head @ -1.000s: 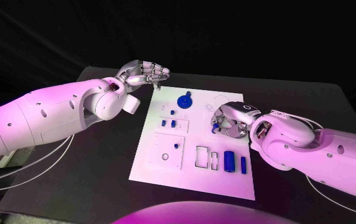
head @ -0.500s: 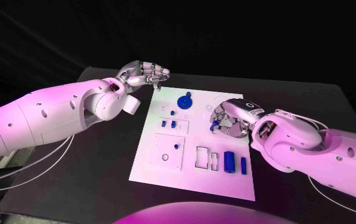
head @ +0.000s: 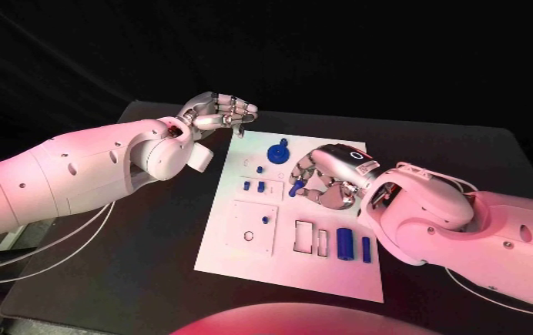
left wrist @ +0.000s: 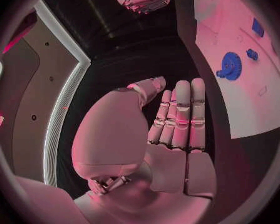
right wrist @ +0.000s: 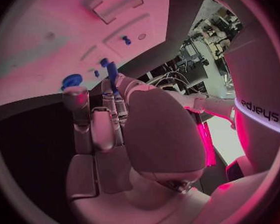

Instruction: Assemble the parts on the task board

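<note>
The white task board [head: 228, 250] lies in the middle of the black table. My right hand [head: 330, 177] hovers over the board's middle and pinches a small blue peg [head: 296, 189], which in the right wrist view [right wrist: 112, 72] stands up between the fingertips. A blue gear [head: 278, 151] sits near the far edge, also seen as the blue gear [left wrist: 230, 66] in the left wrist view. My left hand [head: 218, 109] hangs at the board's far left corner, and the fingers [left wrist: 180, 117] are stretched out and hold nothing.
Two small blue blocks [head: 254, 185] stand in a recess left of the right hand. A tiny blue pin [head: 266, 218] sits in the square plate below them. Two blue cylinders [head: 353, 245] lie near the front right, beside empty rectangular slots [head: 304, 236].
My right hand has moved left across the board with the blue peg in its fingers. The left hand has stayed in place.
</note>
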